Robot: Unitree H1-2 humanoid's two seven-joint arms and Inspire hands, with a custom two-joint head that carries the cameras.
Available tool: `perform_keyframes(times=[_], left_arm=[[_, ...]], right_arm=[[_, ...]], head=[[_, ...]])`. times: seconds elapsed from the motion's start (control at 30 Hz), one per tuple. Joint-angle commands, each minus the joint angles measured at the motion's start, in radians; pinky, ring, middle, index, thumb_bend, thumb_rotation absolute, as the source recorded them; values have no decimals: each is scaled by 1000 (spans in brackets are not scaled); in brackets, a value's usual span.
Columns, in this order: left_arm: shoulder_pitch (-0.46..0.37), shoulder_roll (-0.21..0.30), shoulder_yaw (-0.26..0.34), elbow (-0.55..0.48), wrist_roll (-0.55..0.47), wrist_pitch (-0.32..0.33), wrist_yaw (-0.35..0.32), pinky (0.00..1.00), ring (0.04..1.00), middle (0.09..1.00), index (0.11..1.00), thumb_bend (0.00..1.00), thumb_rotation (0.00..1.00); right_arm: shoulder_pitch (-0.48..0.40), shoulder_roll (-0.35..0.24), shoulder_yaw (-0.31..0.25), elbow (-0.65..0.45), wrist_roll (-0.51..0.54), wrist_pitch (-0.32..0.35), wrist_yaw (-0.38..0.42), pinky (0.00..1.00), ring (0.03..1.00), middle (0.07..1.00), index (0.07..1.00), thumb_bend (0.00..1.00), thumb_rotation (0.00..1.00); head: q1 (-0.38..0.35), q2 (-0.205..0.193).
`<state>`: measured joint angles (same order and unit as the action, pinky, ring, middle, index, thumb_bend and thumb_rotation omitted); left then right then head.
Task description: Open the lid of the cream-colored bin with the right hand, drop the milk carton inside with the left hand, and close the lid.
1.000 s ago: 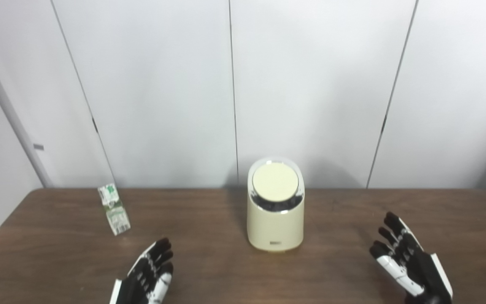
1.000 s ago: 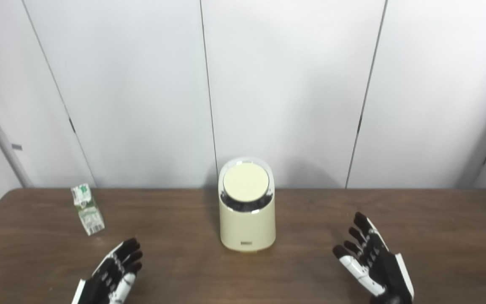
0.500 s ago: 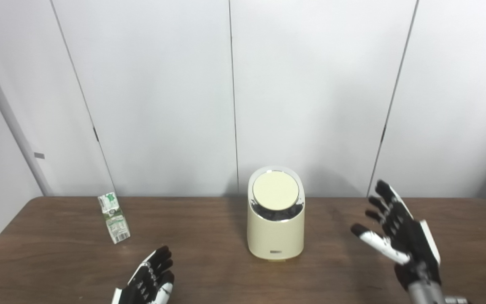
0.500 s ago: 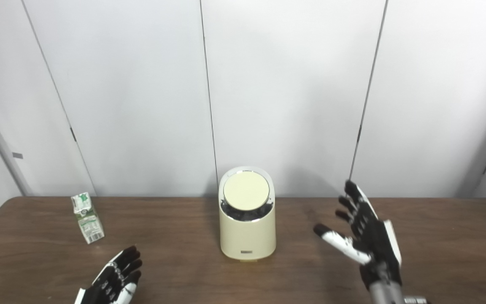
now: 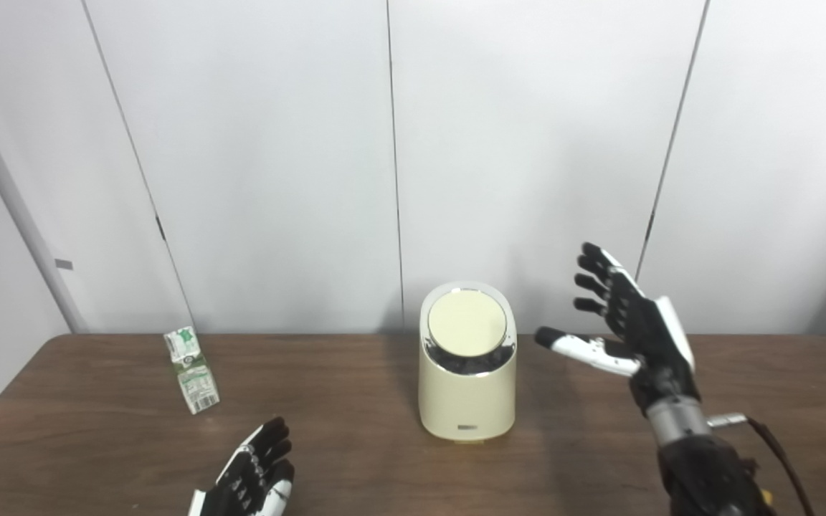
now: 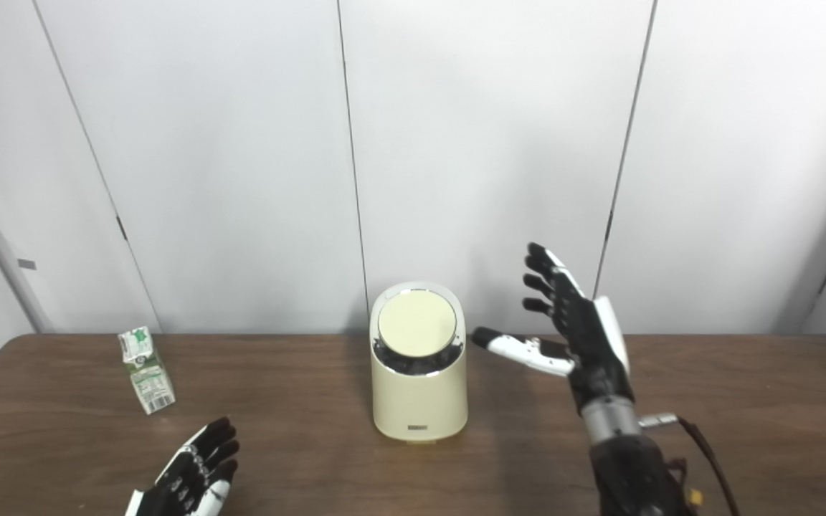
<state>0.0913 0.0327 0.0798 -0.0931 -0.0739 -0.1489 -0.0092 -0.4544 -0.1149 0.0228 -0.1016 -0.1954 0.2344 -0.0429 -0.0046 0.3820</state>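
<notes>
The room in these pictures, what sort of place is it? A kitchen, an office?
Probably a test room or lab rather than a home. A bare brown table stands against plain white wall panels, holding only a cream-colored bin and a small milk carton, with two robot hands over it.

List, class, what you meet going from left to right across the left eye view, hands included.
carton → left robot hand → bin → right robot hand
</notes>
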Motion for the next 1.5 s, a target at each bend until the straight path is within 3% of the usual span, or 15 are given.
perform_keyframes(times=[0.0, 0.13, 0.33, 0.8, 1.13, 1.47], left_arm=[[49, -15, -10, 46, -1, 5, 0, 854, 864, 875, 889, 259, 263], [51, -16, -9, 44, -7, 6, -3, 864, 867, 878, 900, 273, 257], [58, -17, -12, 34, 5, 1, 0, 849, 859, 871, 896, 271, 262], [60, -14, -9, 30, -3, 11, -6, 861, 865, 877, 905, 284, 253], [58, -15, -10, 38, -3, -1, -7, 863, 866, 876, 901, 287, 239], [65, -19, -14, 26, 3, -3, -5, 855, 864, 877, 903, 292, 252]], right_arm=[[-69, 1, 19, 6, -38, -7, -4, 725, 859, 890, 892, 877, 284], [-115, 1, 57, 85, -101, -19, -18, 747, 852, 882, 892, 879, 301], [-170, 0, 105, 235, -177, -93, -60, 812, 864, 888, 896, 880, 279], [-243, 31, 141, 434, -261, -169, -175, 727, 845, 886, 900, 857, 282], [-260, 33, 140, 436, -270, -180, -183, 729, 846, 889, 893, 841, 272], [-262, -37, 252, 426, -452, -187, -197, 796, 866, 892, 899, 878, 210]], head=[[0, 3], [0, 5], [3, 18], [2, 18], [5, 20], [11, 34]])
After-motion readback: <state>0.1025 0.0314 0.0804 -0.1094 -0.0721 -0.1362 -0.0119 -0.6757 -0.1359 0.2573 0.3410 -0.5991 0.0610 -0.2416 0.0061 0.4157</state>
